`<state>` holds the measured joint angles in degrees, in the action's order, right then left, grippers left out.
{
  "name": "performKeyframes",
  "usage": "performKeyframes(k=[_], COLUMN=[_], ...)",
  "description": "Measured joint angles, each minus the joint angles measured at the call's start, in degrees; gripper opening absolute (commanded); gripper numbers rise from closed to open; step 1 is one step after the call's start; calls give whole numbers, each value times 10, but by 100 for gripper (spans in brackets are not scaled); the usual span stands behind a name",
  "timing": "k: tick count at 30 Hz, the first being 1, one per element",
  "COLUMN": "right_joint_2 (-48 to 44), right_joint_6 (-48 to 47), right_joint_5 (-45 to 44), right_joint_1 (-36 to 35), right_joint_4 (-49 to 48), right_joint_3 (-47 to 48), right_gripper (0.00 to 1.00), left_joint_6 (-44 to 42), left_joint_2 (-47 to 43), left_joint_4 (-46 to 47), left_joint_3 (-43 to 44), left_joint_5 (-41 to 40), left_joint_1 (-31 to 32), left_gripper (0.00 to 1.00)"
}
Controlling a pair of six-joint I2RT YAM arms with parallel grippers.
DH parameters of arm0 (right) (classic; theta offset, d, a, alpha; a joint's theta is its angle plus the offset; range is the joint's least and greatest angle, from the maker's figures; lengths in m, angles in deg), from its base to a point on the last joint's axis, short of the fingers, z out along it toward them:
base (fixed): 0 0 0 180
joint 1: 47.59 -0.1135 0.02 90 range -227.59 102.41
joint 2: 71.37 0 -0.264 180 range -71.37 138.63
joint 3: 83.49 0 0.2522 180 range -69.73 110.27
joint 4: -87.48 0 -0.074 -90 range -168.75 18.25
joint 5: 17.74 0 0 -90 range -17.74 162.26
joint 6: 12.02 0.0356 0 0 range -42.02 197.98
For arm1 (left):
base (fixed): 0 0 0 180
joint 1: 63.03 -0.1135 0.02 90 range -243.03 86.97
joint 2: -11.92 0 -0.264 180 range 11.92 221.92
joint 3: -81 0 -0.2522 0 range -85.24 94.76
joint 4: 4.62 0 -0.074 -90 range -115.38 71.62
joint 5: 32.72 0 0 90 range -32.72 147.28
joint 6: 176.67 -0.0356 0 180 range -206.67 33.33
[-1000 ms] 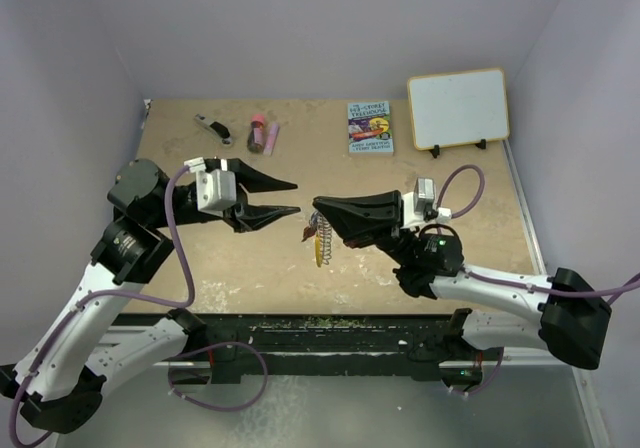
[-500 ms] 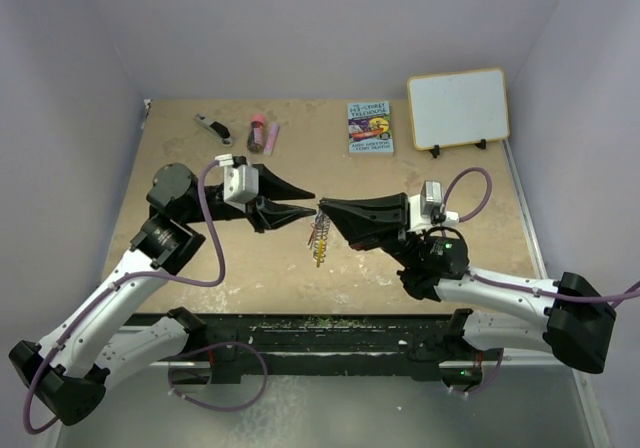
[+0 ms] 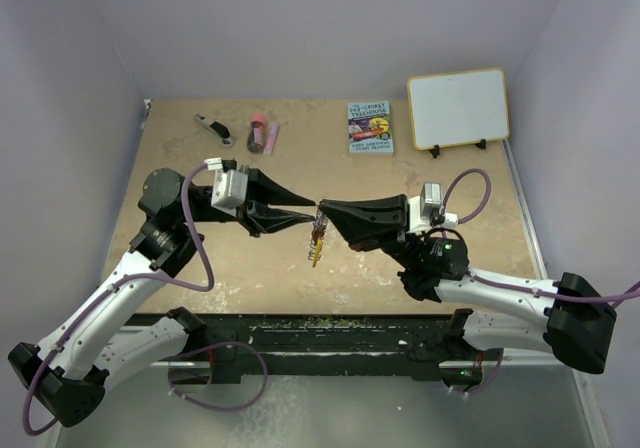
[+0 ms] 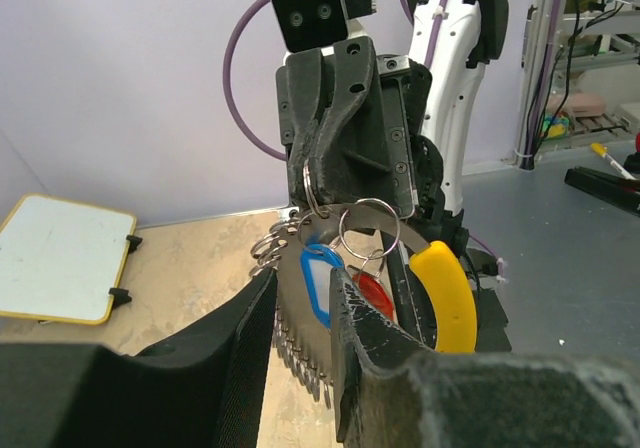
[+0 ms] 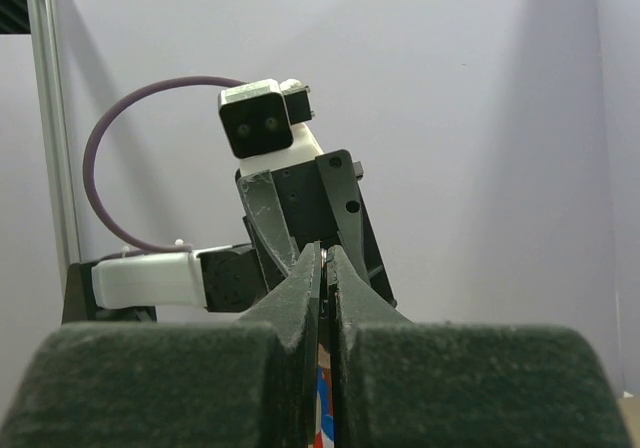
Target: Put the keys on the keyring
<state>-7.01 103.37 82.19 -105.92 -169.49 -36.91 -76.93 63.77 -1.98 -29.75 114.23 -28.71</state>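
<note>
Ahead of my narrowly parted left end effector (image 3: 308, 214) hung the blue key (image 4: 318, 286); my right end effector (image 5: 322, 258) pinched the keyring (image 4: 445, 293). Grasping seemed next.

A robotics lab test cell: a tan table (image 3: 330, 168) boxed in by plain lavender walls (image 3: 320, 28), two cabled robot arms (image 3: 110, 293) bolted at its near edge, a small whiteboard (image 3: 458, 108) and a book (image 3: 370, 128) at its far side. Beyond it, the left wrist view shows grey floor (image 4: 580, 258), hanging cables (image 4: 545, 48) and a cluttered bench (image 4: 585, 123)
</note>
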Motion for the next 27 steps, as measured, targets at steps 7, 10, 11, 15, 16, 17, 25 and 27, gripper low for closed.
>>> performKeyframes(k=[7, 10, 11, 15, 16, 17, 25, 27], right_joint_2=[0, 1, 1, 1, 1, 1, 2, 2], right_joint_6=[-1, -1, -1, -1, -1, -1, -1, -1], right_joint_5=[0, 0, 0, 0, 0, 0, 0, 0], right_joint_1=[0, 0, 0, 0, 0, 0, 0, 0], right_joint_4=[0, 0, 0, 0, 0, 0, 0, 0], right_joint_3=[0, 0, 0, 0, 0, 0, 0, 0], right_gripper=[0, 0, 0, 0, 0, 0, 0, 0], left_joint_6=[17, 17, 17, 17, 17, 18, 32, 34], left_joint_2=[0, -1, -1, 1, 2, 3, 10, 10], left_joint_4=[1, 3, 3, 8, 12, 19, 55, 62], left_joint_3=[-1, -7, -10, -16, -17, -20, -29, -30], left_joint_5=[18, 18, 18, 16, 15, 13, 3, 2], left_joint_1=[0, 0, 0, 0, 0, 0, 0, 0], left_gripper=[38, 38, 38, 38, 38, 38, 20, 10])
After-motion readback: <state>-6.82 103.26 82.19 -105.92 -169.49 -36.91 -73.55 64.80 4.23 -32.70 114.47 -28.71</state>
